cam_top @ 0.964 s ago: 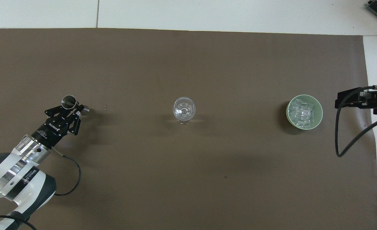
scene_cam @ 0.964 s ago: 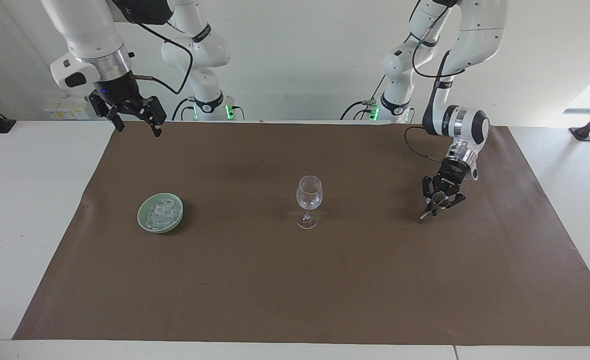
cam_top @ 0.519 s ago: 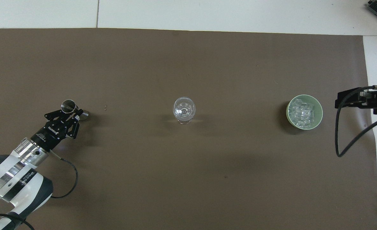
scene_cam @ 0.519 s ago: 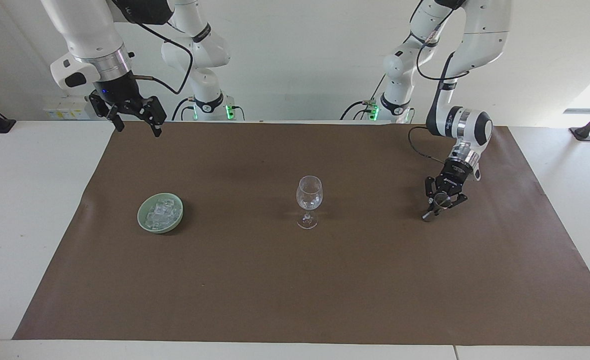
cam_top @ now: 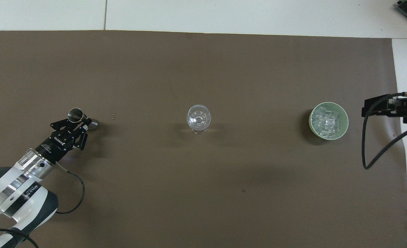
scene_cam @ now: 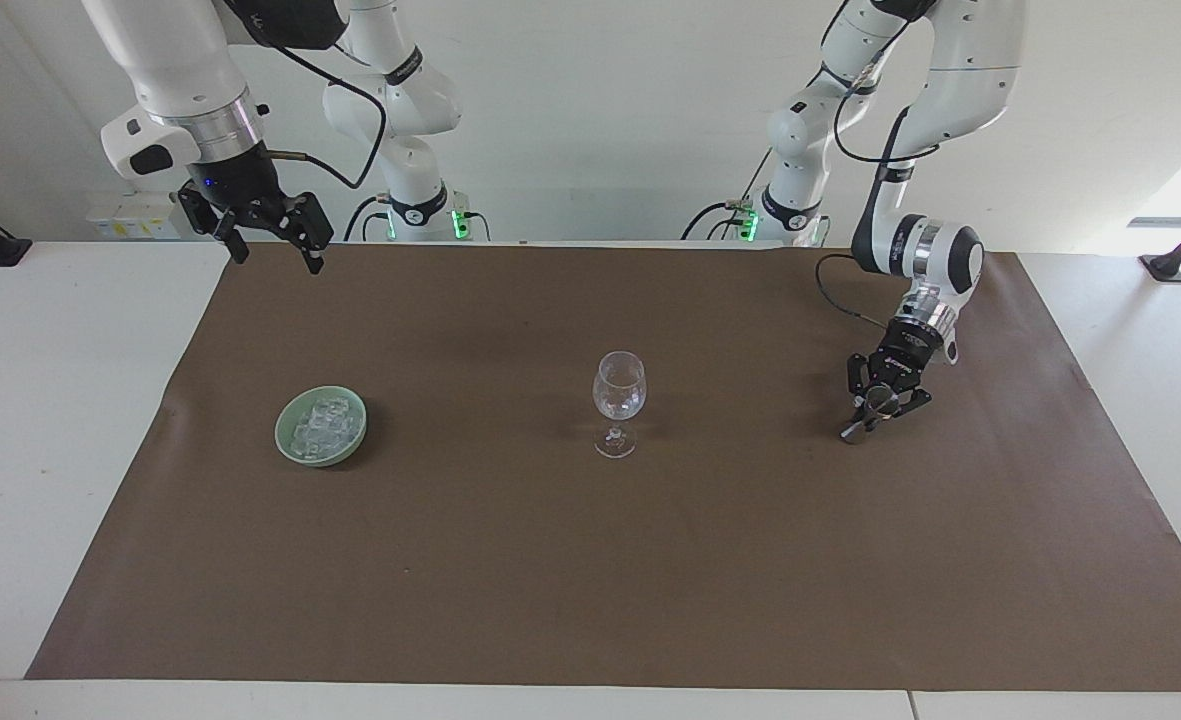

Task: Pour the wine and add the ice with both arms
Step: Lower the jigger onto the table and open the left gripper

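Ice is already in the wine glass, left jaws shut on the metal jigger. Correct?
Not quite. The ice sits in the green bowl; the wine glass holds none, as the overhead view shows. The left gripper is indeed shut on the jigger.

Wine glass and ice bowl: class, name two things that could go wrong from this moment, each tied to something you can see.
1. The left pincer is shut on a small metal jigger held about upright; whatever is in it might spill on the brown mat short of the wine glass.
2. The wine glass is tall on a thin stem; a nudge from the jigger could topple it.
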`<move>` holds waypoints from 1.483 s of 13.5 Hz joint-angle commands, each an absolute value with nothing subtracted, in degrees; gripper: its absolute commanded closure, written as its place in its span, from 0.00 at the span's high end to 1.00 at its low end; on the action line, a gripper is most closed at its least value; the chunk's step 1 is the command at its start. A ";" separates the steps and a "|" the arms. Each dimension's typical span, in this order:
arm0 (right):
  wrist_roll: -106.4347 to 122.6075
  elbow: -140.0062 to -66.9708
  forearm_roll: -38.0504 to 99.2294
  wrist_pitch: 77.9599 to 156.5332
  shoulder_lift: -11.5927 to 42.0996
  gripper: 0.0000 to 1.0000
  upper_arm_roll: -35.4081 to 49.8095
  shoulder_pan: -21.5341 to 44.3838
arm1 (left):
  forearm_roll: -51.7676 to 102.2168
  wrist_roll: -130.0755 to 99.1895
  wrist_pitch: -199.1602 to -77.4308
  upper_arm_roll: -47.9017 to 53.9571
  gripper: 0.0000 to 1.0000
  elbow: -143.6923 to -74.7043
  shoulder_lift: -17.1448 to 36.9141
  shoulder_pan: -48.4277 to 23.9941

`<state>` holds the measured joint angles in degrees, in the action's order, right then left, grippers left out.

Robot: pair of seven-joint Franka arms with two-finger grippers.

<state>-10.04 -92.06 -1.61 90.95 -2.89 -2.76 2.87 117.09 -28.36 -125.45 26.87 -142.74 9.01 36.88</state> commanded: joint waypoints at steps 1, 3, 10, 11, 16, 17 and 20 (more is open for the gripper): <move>-8.53 -93.16 -1.85 90.62 -3.96 1.00 -2.99 2.99 | 116.37 -28.30 -124.19 26.89 0.01 -142.82 9.32 37.27; -8.53 -93.16 -1.85 90.62 -3.96 1.00 -2.99 2.99 | 116.37 -28.21 -124.37 26.89 0.03 -142.82 9.75 37.35; -8.61 -93.16 -1.85 90.62 -3.96 1.00 -2.99 2.99 | 116.28 -28.30 -125.16 26.81 0.21 -142.82 9.84 37.18; -8.53 -93.16 -1.85 90.70 -3.96 1.00 -2.99 2.99 | 116.28 -28.30 -125.16 26.81 0.24 -142.82 9.93 37.26; -8.53 -93.16 -1.85 90.62 -3.96 1.00 -2.99 2.99 | 116.11 -28.48 -125.42 26.81 0.41 -142.82 9.93 37.53; -8.53 -93.16 -1.85 90.62 -3.96 1.00 -2.99 2.99 | 115.23 -28.39 -125.42 26.72 0.46 -142.65 9.93 37.70; -8.61 -93.16 -1.85 90.62 -3.96 1.00 -2.99 2.99 | 111.63 -28.56 -125.42 26.46 1.00 -142.12 10.02 38.23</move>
<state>-10.04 -92.06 -1.61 90.95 -2.89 -2.76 2.87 114.21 -28.31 -125.49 26.46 -142.59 9.68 37.16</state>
